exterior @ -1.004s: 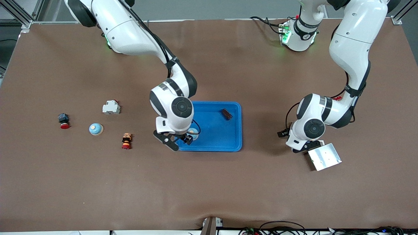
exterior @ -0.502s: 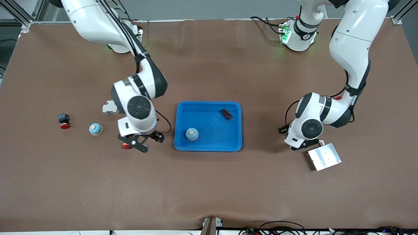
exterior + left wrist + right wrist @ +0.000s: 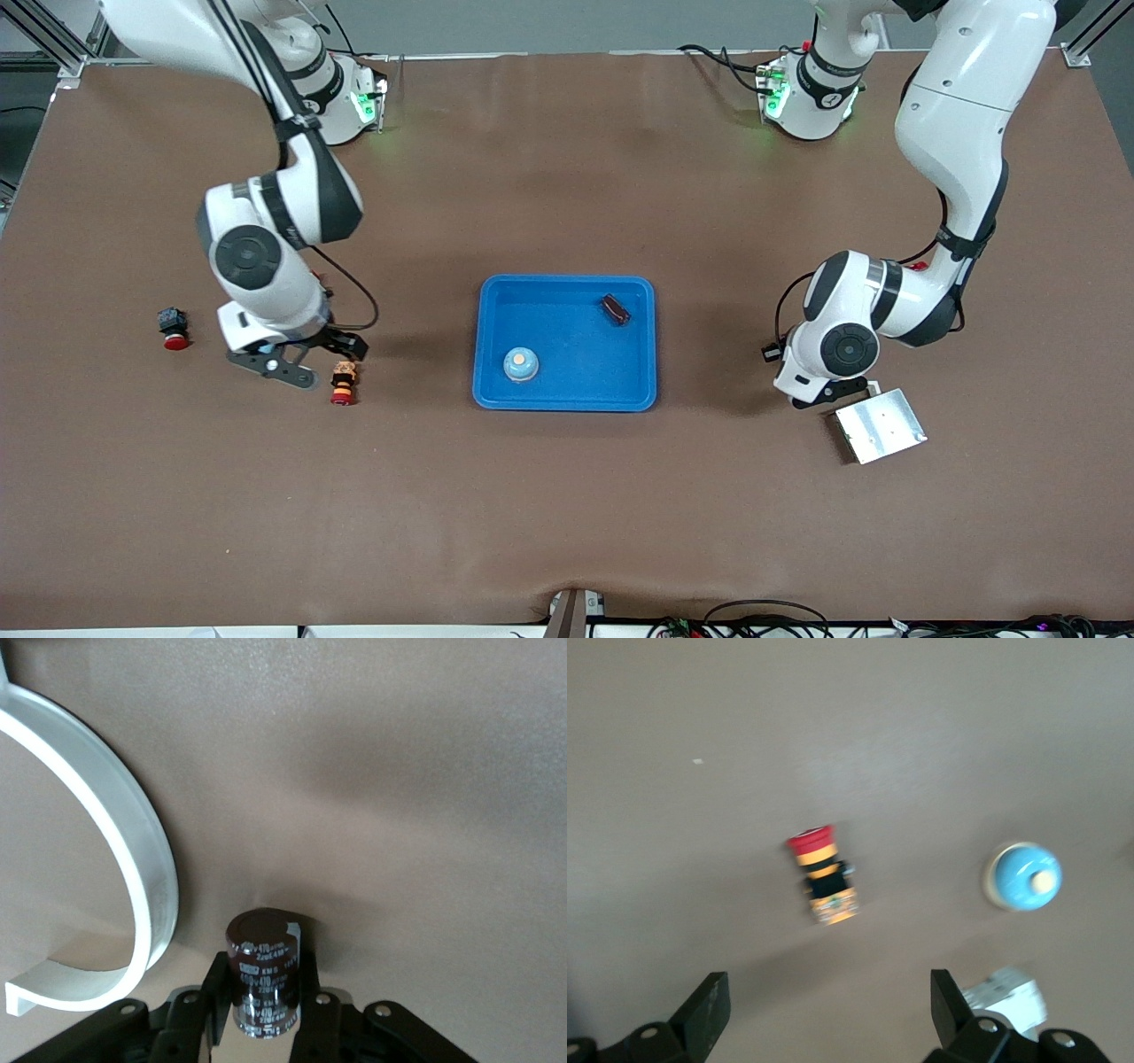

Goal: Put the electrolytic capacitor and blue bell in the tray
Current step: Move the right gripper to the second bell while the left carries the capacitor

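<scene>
**Left gripper clamped on capacitor; bell and a dark part in tray**

The left gripper is down at the table near the left arm's end, beside a bent metal plate. In the left wrist view its fingers clamp an upright electrolytic capacitor standing on the table surface.

The right gripper hangs with jaws spread wide and holding nothing, over the right arm's end of the table. Below it lie a red-capped pushbutton, a second blue bell and a white block.

The blue tray sits mid-table. It contains a blue bell and a small dark component, well apart from each other.

A black-and-red button lies near the table's right-arm end.
</scene>
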Motion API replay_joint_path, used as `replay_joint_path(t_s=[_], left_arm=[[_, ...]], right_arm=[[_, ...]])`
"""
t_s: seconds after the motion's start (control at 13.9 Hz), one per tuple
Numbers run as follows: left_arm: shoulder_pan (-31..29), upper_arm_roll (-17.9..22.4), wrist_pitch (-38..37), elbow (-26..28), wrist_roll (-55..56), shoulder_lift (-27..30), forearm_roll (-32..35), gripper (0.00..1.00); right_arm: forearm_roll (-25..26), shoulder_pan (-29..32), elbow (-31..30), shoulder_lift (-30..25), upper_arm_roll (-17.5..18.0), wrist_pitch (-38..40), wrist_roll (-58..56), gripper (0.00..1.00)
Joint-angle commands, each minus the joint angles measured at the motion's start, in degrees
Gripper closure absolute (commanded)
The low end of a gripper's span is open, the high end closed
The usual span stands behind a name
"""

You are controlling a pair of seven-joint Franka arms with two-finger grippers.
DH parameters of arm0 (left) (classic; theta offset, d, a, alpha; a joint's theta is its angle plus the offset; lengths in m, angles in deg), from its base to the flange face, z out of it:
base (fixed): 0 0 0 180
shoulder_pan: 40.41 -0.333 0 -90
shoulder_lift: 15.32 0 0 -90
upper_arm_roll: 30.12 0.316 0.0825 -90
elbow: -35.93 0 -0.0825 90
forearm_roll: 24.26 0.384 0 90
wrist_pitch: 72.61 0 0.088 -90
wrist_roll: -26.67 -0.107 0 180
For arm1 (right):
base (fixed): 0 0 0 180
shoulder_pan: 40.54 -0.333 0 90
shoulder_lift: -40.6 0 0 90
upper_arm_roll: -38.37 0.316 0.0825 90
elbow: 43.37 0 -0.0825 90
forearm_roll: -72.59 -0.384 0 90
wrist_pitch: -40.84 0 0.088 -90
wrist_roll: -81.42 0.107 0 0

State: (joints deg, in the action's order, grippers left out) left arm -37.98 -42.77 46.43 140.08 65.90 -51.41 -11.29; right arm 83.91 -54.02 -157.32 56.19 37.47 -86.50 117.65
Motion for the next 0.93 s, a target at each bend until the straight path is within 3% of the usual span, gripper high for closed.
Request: replay_joint_path(t_s=[0.0,0.29,0.57,0.86], left_arm=[[-0.59,-0.62,-0.65,-0.08,0.76,1.29,-0.4,1.0],[0.38,-0.79,-3.36,-3.49,4.35,1.91,-2.16,1.0],[0.82,-3.42,-13.89,-12.36,8.83,1.99,-6.2,1.0],[0.91,-7.2,-16.38,-17.21,16.55,1.91,-7.43,1.0]], right_arm=[[0.02,5.55,-8.11,-5.92,1.16,-4.39,-7.81,0.0],[-0.94,12.06,-12.7,-8.65,1.16,-8.09,-19.32,0.0],[-2.27,16.89,-15.59,-9.62,1.16,-11.42,-28.73,0.0],[-2.71,19.1,-20.43,-9.8,1.16,-18.71,-31.39,0.0]])
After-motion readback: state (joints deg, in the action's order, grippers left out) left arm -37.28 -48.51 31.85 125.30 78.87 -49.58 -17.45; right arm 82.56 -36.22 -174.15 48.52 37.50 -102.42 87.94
